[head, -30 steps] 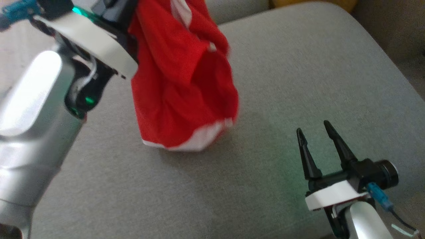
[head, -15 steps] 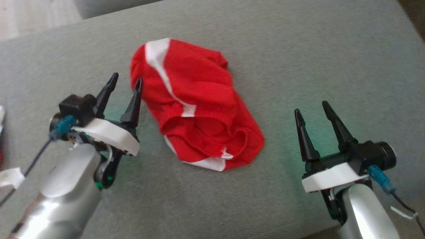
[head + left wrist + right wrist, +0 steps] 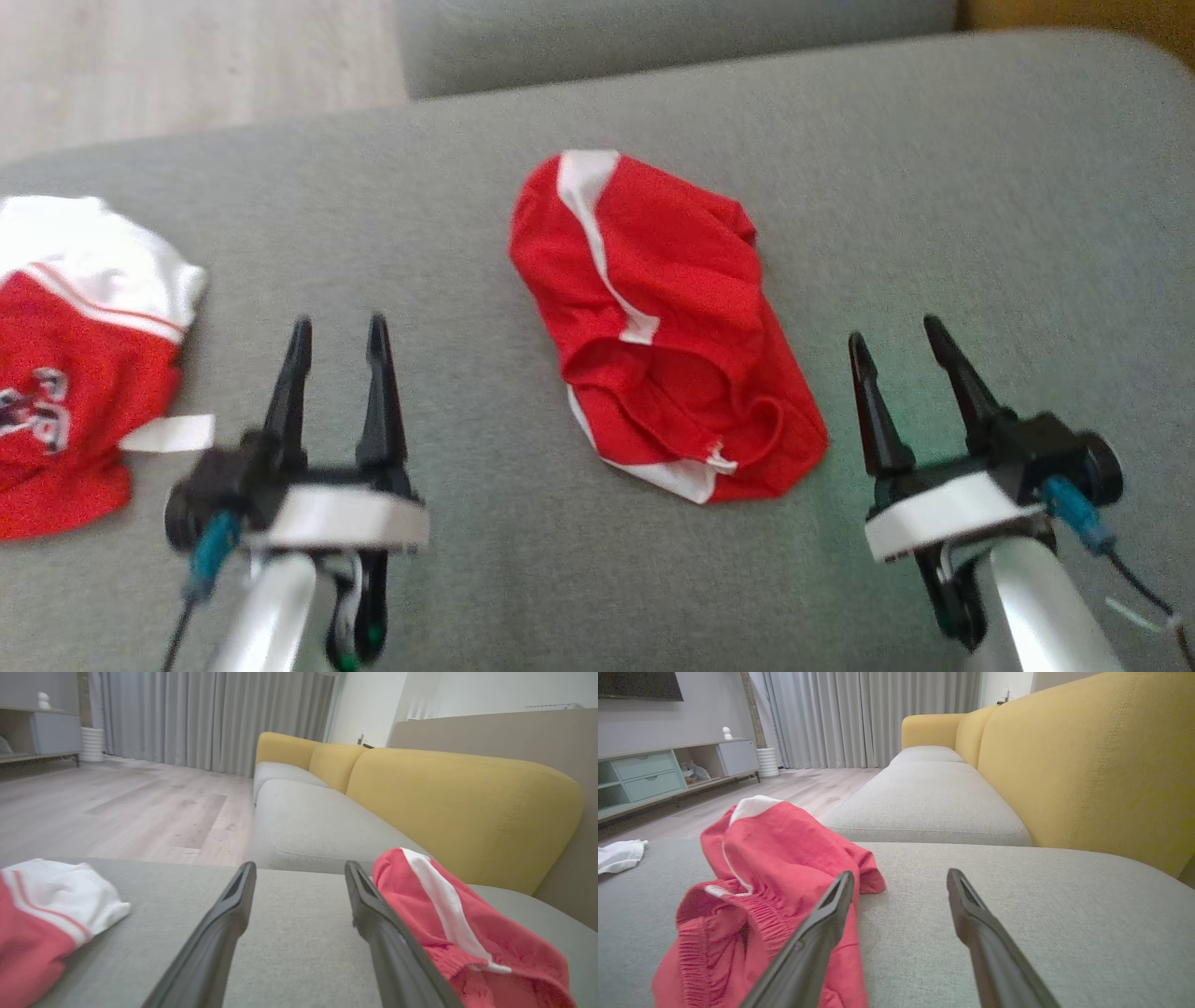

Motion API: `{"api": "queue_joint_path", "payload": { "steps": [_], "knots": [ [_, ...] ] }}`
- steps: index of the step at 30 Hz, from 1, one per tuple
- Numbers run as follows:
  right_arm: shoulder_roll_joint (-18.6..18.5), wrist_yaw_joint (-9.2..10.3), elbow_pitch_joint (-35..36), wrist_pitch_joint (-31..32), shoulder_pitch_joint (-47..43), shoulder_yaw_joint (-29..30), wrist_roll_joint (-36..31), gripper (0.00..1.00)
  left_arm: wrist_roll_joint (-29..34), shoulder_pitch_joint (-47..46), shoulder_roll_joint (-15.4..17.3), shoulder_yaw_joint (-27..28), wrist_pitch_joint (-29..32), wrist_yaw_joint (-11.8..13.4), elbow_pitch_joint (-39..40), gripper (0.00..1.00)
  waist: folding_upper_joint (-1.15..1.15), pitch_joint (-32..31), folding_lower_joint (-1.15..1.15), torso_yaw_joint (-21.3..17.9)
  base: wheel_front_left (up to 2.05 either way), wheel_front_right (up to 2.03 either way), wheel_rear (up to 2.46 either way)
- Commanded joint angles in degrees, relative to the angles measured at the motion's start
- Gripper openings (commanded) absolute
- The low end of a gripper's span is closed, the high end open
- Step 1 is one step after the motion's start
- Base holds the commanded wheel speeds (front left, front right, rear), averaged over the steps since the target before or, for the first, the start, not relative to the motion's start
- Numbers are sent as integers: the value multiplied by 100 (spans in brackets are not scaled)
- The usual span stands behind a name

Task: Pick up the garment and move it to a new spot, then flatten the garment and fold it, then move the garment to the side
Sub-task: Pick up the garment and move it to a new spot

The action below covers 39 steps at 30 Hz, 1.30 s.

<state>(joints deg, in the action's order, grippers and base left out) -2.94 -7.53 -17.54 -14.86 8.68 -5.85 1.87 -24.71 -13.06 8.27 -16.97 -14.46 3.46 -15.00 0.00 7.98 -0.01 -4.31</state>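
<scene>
Middle: the red garment [image 3: 663,327] is lying crumpled on the grey sofa cushion [image 3: 934,187], between both grippers.
Left side: the left gripper [image 3: 338,327] is hovering apart from it, fingers spread wide, holding nothing.
Right side: the right gripper [image 3: 896,331] is hanging just beside its edge, also spread and empty.
Far left: a red-and-white cloth [image 3: 75,355] is lying apart.

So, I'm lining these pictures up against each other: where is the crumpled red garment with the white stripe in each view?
Head view: the red garment lies mid-frame on the grey cushion.
Left wrist view: it is in the lower right corner.
Right wrist view: it is at the lower left.
Shared landmark: the yellow backrest, beyond the cushion.
</scene>
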Motion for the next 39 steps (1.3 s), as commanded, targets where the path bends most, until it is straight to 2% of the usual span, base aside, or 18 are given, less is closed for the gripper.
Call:
{"api": "queue_joint_path", "payload": {
  "steps": [1, 10, 17, 29, 39],
  "knots": [
    [6, 4, 155, -14, -98, -92, 24, 100, 289, 105, -50, 406, -52, -77, 359, 100, 0, -448, 1, 382, 0, 0, 0],
    [6, 4, 353, -14, -632, -99, 75, 100, 1253, 1353, -433, 1104, -53, -291, 1170, 100, 0, -877, 1, 589, 0, 0, 0],
    [6, 4, 487, -14, -1054, -74, 106, 100, 1674, 2034, -523, 1177, -53, -371, 1322, 100, 0, -1079, 1, 651, 0, 0, 0],
    [6, 4, 512, -14, -1233, -15, 166, 100, 1868, 2185, -538, 1108, -53, -292, 1353, 100, 0, -1160, 1, 699, 0, 0, 0],
    [6, 4, 506, -14, -1219, 12, 182, 100, 1970, 2186, -538, 1038, -53, -329, 1303, 100, 0, -1124, 1, 710, 0, 0, 0]
  ]
}}
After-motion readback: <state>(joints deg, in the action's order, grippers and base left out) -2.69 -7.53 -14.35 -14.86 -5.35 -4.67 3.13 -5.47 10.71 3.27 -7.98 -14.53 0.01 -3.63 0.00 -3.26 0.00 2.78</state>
